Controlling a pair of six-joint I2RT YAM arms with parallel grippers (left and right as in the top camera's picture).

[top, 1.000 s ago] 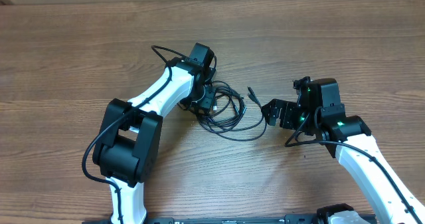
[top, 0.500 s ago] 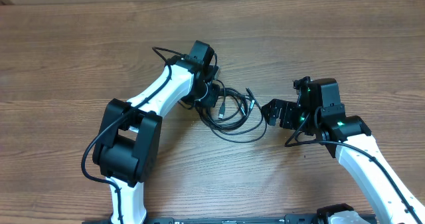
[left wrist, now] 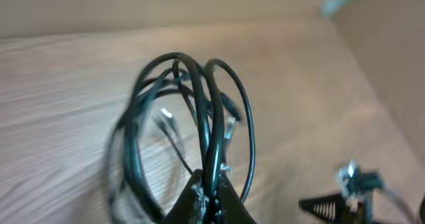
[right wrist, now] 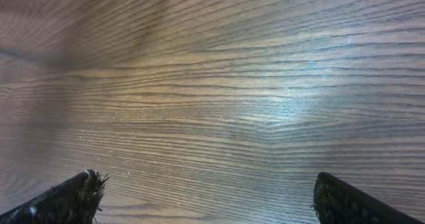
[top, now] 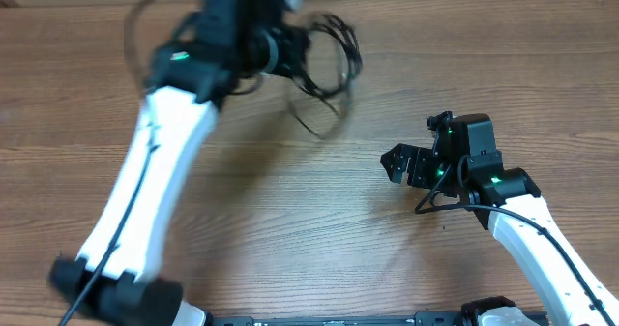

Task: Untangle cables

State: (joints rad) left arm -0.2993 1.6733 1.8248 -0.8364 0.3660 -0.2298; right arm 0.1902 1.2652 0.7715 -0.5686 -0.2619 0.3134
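The cables [left wrist: 206, 127] are a bundle of loops pinched at one spot by the left end effector [left wrist: 211, 199], its fingers pressed together on them, apparently held up off the worktop [top: 290, 220] near its far edge. The loops hang in a loose coil from those fingers. The right end effector [top: 397, 163], spread wide around nothing, sits low and well apart, with the bundle ahead and to its left; bare wood between the arms likely gives it room to reach in.
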